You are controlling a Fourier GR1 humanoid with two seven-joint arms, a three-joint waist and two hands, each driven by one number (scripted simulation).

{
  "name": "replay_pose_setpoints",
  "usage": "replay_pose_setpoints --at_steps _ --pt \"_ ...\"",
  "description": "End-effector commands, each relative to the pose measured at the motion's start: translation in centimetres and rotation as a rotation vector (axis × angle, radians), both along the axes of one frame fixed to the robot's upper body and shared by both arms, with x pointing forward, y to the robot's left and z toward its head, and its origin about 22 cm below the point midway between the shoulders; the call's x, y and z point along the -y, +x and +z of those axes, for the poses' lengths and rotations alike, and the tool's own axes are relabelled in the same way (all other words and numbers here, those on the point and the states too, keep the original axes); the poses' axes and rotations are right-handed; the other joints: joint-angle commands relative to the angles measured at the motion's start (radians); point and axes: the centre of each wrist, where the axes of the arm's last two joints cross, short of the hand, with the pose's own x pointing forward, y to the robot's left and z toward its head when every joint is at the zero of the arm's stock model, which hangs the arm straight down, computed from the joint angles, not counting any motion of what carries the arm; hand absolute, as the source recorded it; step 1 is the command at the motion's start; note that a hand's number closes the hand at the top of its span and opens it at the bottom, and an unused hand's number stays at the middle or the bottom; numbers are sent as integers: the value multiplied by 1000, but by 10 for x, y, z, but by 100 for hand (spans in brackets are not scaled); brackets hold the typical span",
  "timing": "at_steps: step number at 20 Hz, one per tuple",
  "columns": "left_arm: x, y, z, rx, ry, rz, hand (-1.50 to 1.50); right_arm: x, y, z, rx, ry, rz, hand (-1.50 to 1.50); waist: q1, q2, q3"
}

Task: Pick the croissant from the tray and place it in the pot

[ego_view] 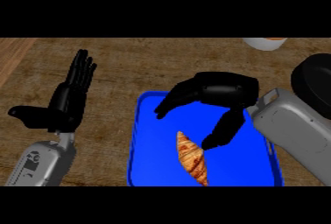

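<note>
- So, head view only: the right hand (210,94) hangs over the upper half of the blue tray (145,144), palm down, fingers spread and half-curled, thumb pointing down toward the croissant (192,158).
- It grasps nothing; fingers apart and unclenched, a pre-grasp shape, likely posed to come down round the pastry.
- Thumb tip sits just beside the croissant's upper right end; contact can't be told from this angle.
- Croissant lies flat in the tray, lower middle, long axis running top to bottom with a slight slant, narrow tip up.
- Look: golden brown, ridged crust, tapered ends, slim; its lower end runs to the frame's bottom edge.
- Probably best pinched across the narrow width, given how it lies.
- Left hand (65,98) at the view's left, off the tray, fingers straight and up, thumb out to the side; released, resting, out of the way.
- Pot (313,81) shows as a dark round shape at the right edge, partly behind the right forearm; likely parked there for a short carry from the tray.
- A white object (265,43) at the top edge, cut off; can't tell what it is.
- Task stage, my guess: pick not yet made, croissant untouched in the tray.
</note>
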Motion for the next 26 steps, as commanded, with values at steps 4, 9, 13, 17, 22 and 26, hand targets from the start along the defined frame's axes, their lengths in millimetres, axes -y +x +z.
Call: replay_pose_setpoints --at_steps 4,9,13,17,22,26 --pt "-28 21 11 -18 -16 61 0 -26 13 66 168 -245 314 -150 -76 -6 1" --pt "-46 11 12 -17 4 67 0 -60 0 50 303 -483 387 -150 -80 -16 1" --pt "-25 10 1 -28 -17 88 0 -104 -9 44 347 -545 435 -150 -94 -18 1" --pt "-45 1 -3 -26 -8 121 0 -103 -21 16 377 -627 447 -150 -108 -22 2" --pt "-48 -6 -10 -51 -19 98 0 -117 -33 -3 385 -677 396 -150 -116 -23 2" --pt "-40 -3 10 -31 -11 117 0 -100 -27 -12 350 -758 402 -150 -119 -23 2"
